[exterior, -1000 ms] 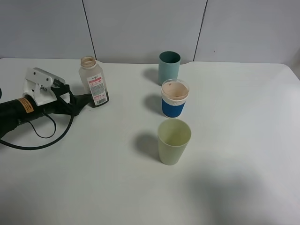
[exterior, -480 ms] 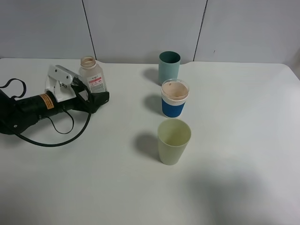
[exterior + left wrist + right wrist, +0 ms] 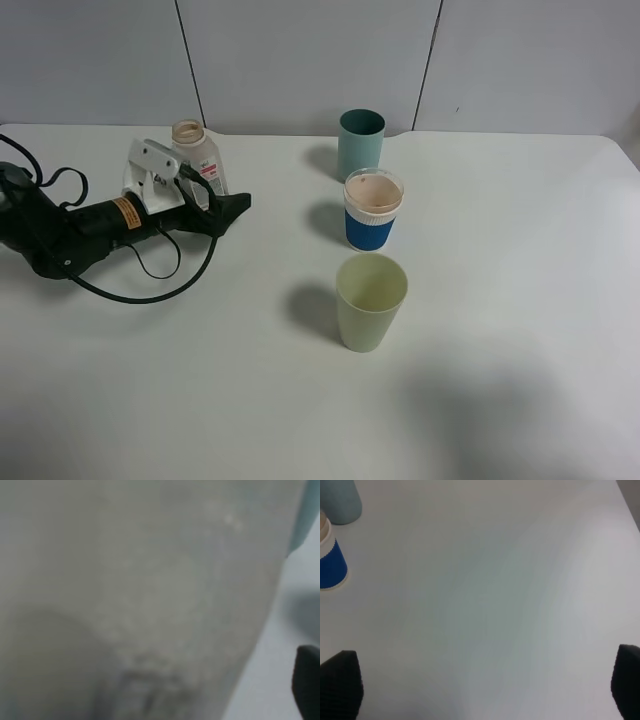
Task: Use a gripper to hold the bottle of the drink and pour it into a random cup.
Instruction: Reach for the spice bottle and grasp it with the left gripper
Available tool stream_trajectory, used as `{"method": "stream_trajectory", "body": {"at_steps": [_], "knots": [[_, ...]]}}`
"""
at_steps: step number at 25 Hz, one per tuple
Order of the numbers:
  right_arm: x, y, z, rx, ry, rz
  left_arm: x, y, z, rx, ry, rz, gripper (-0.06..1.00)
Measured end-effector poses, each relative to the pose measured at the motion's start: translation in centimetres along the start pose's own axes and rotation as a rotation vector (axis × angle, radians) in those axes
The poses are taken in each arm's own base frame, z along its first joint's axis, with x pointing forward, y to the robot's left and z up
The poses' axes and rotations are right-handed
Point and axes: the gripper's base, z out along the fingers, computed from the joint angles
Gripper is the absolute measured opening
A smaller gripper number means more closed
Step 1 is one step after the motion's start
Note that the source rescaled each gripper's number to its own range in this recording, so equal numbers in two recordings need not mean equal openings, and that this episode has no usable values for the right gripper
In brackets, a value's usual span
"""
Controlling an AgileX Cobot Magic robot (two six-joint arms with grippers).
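The bottle of the drink (image 3: pixel 193 150) stands upright at the back left of the table, tan-rimmed mouth open and white label facing front. My left gripper (image 3: pixel 218 195) lies low on the table, open, with its dark fingers reaching along the bottle's lower part, which they hide. In the left wrist view the blurred bottle (image 3: pixel 140 600) fills nearly the whole picture, with one fingertip (image 3: pixel 307 680) at the edge. The pale yellowish-green cup (image 3: pixel 371 300) stands near the table's middle, empty. My right gripper (image 3: pixel 482 682) is open above bare table and does not show in the high view.
Behind the pale cup, a blue-and-white paper cup (image 3: pixel 373 210) and a teal cup (image 3: pixel 360 140) stand in a row; both also show in the right wrist view (image 3: pixel 330 562) (image 3: pixel 340 500). A black cable (image 3: pixel 150 290) loops beside the left arm. White table (image 3: pixel 500 350) stretches right.
The left arm has slid to the right along the table, bringing its open fingers from beside the bottle to either side of its lower part. The bottle and the cups have not moved.
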Motion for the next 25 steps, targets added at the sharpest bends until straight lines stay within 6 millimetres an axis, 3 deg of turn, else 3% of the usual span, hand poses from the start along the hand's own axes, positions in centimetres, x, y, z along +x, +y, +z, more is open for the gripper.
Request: {"method": "stream_trajectory", "body": {"at_steps": [4,10,11,12,14,15,17,25], "knots": [[0.0,0.0,0.0,0.0,0.0,0.0,0.25,0.02,0.33,-0.002,0.001,-0.004,0.96],[0.0,0.0,0.0,0.0,0.0,0.0,0.21,0.11,0.37,-0.01,-0.002,-0.005,0.83],[0.0,0.0,0.0,0.0,0.0,0.0,0.2,0.15,0.37,-0.015,-0.003,-0.004,0.74],[0.0,0.0,0.0,0.0,0.0,0.0,0.19,0.2,0.37,-0.019,-0.004,0.002,0.57],[0.0,0.0,0.0,0.0,0.0,0.0,0.17,0.19,0.37,-0.019,-0.006,0.025,0.05],[0.0,0.0,0.0,0.0,0.0,0.0,0.17,0.14,0.38,-0.012,-0.005,0.052,0.0],[0.0,0.0,0.0,0.0,0.0,0.0,0.19,0.04,0.39,-0.003,-0.003,0.088,0.05],[0.0,0.0,0.0,0.0,0.0,0.0,0.22,-0.12,0.4,0.013,0.0,0.112,0.05]]}}
